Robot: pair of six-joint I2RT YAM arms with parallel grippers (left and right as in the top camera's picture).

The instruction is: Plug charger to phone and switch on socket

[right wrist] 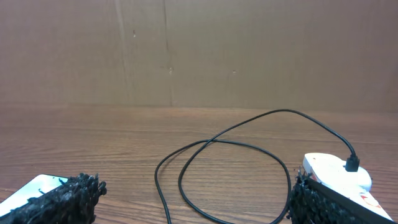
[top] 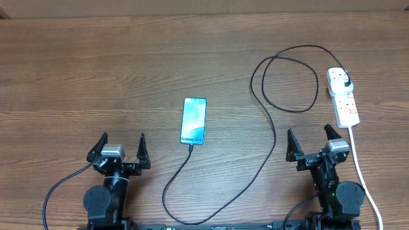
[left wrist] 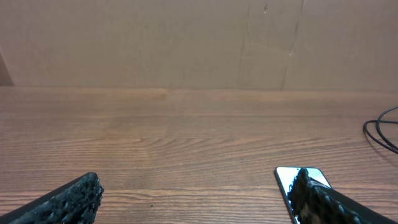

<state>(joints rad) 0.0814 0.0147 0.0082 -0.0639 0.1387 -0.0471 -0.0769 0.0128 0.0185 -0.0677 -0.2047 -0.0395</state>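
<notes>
Overhead: phone (top: pixel 193 121) lies flat mid-table, screen lit, long side running toward the far edge. The charger (top: pixel 273 144) tip sits at the phone's near short edge; can't tell if it is seated or just touching. The cable dips toward the near edge, swings right, climbs, makes a loop and ends in a black plug in the socket (top: pixel 343 97). The socket lies near the right edge and its white cord (top: pixel 362 171) trails to the near right corner. Switch position too small to read. Left gripper (top: pixel 122 139) is at the near edge, left of the phone, jaws spread, holding nothing. Right gripper (top: pixel 309 133) is at the near edge between cable and socket, jaws spread, holding nothing.

Left wrist: left gripper (left wrist: pixel 196 183) jaws wide apart over bare table (left wrist: pixel 186 137). The phone (left wrist: pixel 284 177) is partly behind the right finger (left wrist: pixel 320 202). A bit of charger (left wrist: pixel 378 132) shows at the right.

Right wrist: right gripper (right wrist: pixel 196 186) jaws wide apart. The charger (right wrist: pixel 217 144) loop lies ahead, with the socket (right wrist: pixel 329 167) behind the right finger (right wrist: pixel 323 202) and a phone (right wrist: pixel 37 185) corner at lower left.
</notes>
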